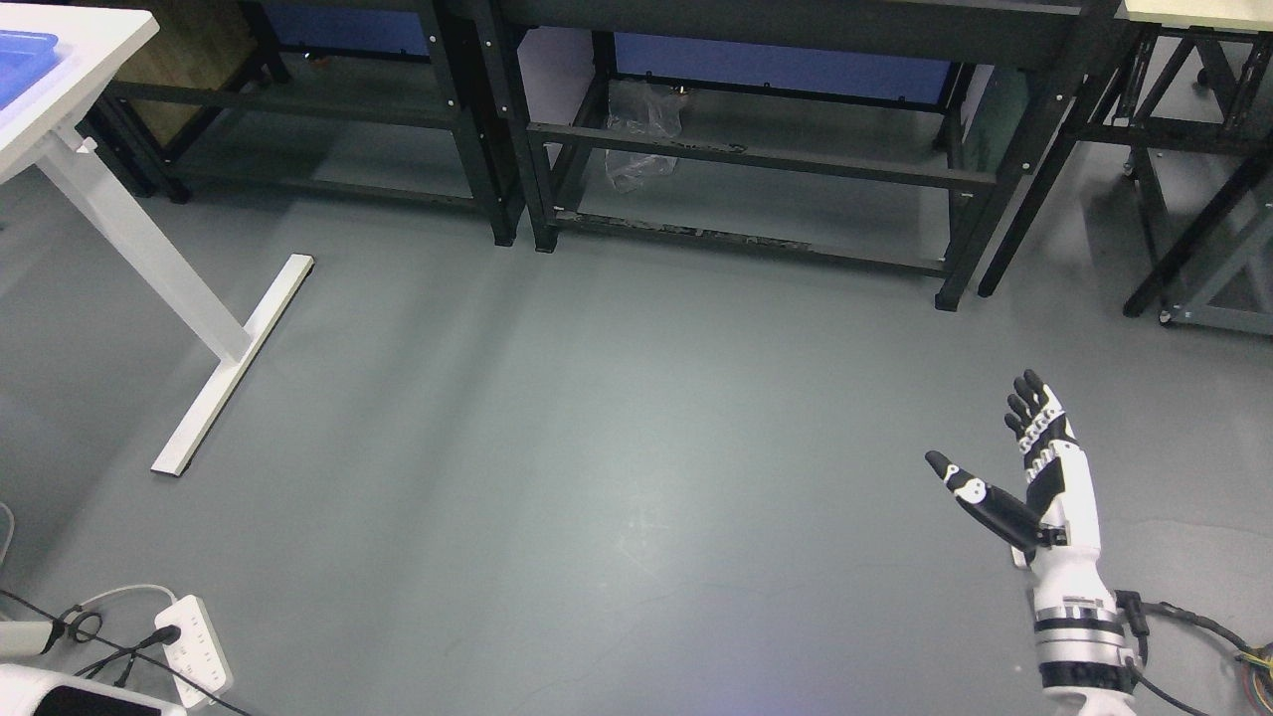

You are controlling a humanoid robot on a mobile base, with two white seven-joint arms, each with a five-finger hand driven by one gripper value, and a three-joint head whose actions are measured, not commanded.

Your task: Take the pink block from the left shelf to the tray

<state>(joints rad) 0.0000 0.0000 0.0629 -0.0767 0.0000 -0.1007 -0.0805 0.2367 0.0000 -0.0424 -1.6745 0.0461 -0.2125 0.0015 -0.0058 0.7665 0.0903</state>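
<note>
No pink block visible anywhere; hidden or out of frame, so no telling which shelf level holds it. Only a blue tray [25, 60] at the far upper left, well apart from the right robot hand [1034, 467], sitting on the white counter [94, 60] and cut off by the picture's edge. Possibly the destination tray, though unconfirmed.

Right robot hand low at the right, raised over bare grey floor [597, 447], fingers [1029, 408] straight and spread, thumb splayed to its left, holding nothing. Left arm out of view.

Ahead of and above the robot hand, black metal shelving [756, 159], lower levels empty save a crumpled clear plastic bag [641, 129]. Further left, a second black shelf frame [328, 109], likewise showing no block. White power strip [194, 646] with cables on the floor far to the left, near the bottom edge.

Judged step: still searching and approaching, nothing grasped. Best done by turning head and base leftward until the block shows, before committing the arm. Keep the fingers apart through the approach, and close only once the block sits between thumb and fingers. Mind the counter's white foot [234, 368] and the cables while driving.
</note>
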